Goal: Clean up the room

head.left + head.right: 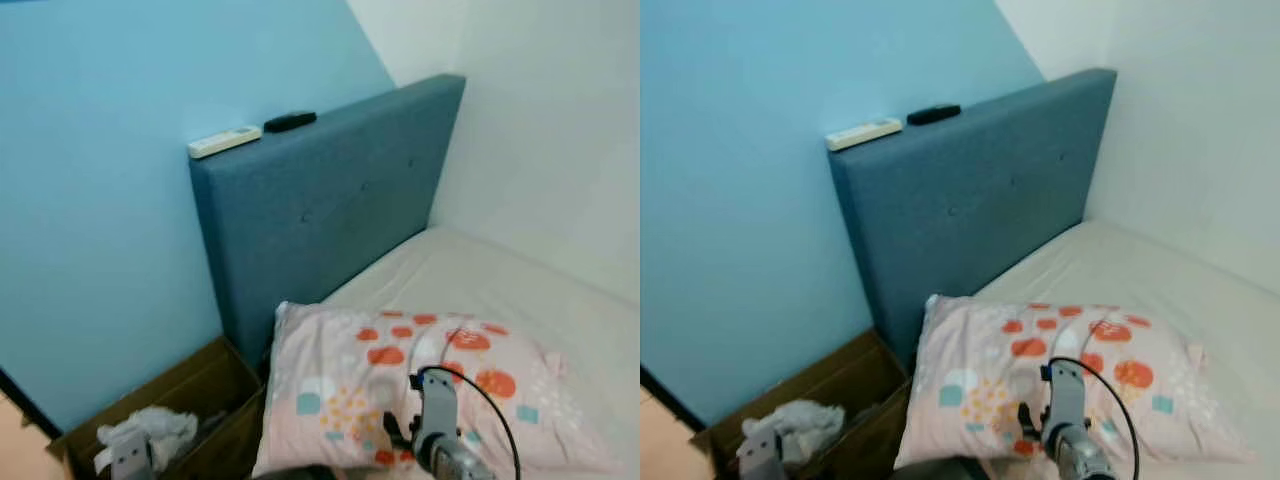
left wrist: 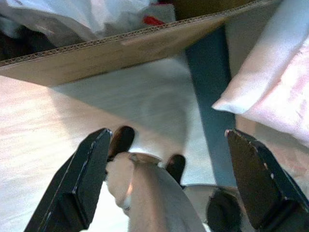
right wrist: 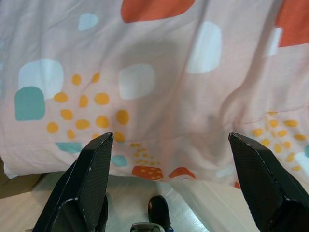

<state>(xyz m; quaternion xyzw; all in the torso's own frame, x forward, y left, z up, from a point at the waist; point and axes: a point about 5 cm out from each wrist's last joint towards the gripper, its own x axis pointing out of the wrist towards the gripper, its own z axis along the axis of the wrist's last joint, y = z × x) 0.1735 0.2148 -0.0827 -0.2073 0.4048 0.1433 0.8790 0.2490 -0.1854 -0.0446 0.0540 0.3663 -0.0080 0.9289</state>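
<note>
Your right gripper (image 3: 169, 188), fingers spread, hovers over the pink patterned fabric pillow's (image 1: 420, 385) near edge; the left gripper (image 2: 166, 181), also spread, hangs beside the pillow's corner, near the brown cardboard box (image 1: 205, 385).

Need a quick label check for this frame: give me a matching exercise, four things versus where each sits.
Things:
1. white remote
2. pillow
3. cardboard box
4. right gripper

Places:
a. on the floor beside the bed
b. on top of the headboard
c. on the mattress
d. open, over the pillow's edge

Pairs: 1-b, 2-c, 3-a, 4-d
</note>
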